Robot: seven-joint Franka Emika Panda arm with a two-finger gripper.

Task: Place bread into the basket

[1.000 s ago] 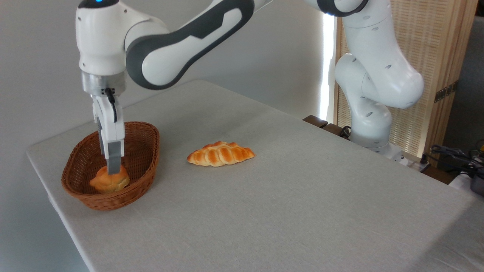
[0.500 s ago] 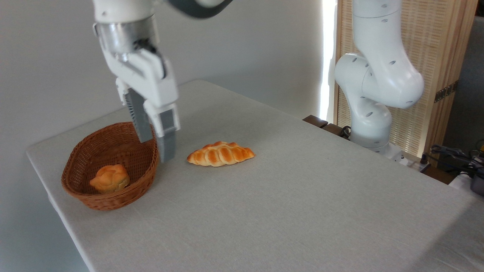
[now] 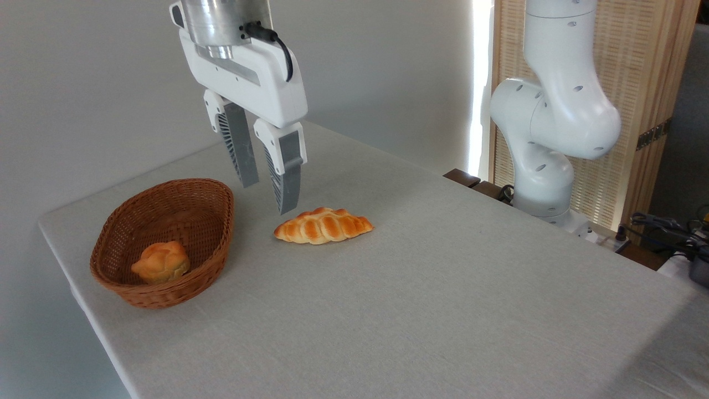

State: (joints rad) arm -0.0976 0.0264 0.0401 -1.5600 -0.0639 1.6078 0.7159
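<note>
Bread (image 3: 160, 262) sitting inside basket (image 3: 210, 221), lower left of frame, so job looks done. Claw (image 3: 267, 195) up in upper-middle, fingers spread, holding nothing. Hangs high above worktop, braided loaf (image 3: 323, 225) on it (image 3: 443, 299) (not the target, pretty sure). Risk as I see it: claw dropping from here clips loaf or shoves it; swinging back left low could knock basket rim, tip bun out.

The tool (image 3: 268, 197) hangs from the arm, pointing down, its two fingers (image 3: 288, 177) spread apart and empty.
</note>
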